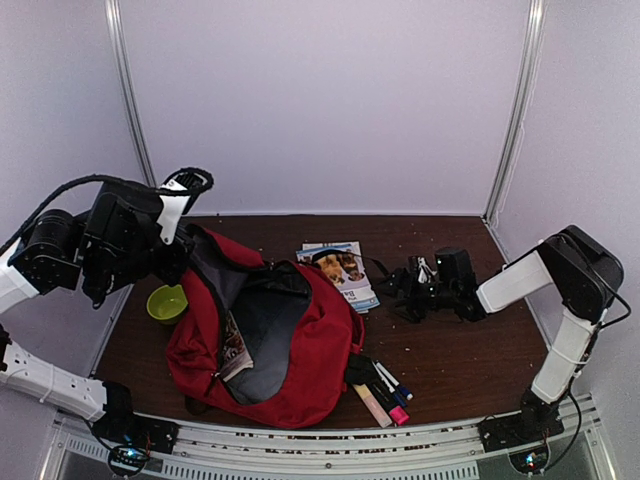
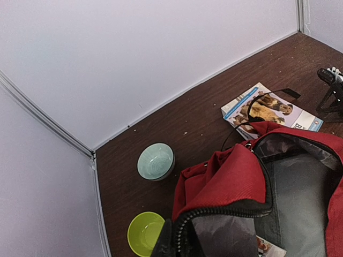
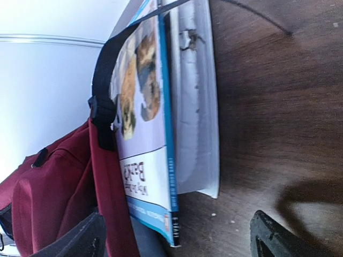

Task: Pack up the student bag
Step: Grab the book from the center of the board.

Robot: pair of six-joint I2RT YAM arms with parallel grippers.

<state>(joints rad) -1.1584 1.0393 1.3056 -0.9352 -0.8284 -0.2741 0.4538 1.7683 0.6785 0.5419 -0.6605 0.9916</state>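
Observation:
The student bag (image 1: 300,350) is a large red backpack lying open in the middle of the table, its grey lining (image 1: 265,330) showing and a booklet (image 1: 236,352) inside. My left gripper (image 1: 178,262) is shut on the bag's zippered top rim (image 2: 225,211) and holds it raised, which keeps the mouth open. A book with dogs on its cover (image 1: 342,268) lies behind the bag on a white booklet (image 3: 201,107), with a black strap (image 3: 102,96) draped over it. My right gripper (image 1: 400,290) is open and empty, low over the table just right of the book (image 3: 142,134), fingertips (image 3: 273,238) apart.
A green bowl (image 1: 167,303) sits left of the bag, and a pale teal bowl (image 2: 155,160) stands behind it, near the back-left corner. Several markers and pens (image 1: 385,392) lie at the bag's front right. White walls close the back and sides.

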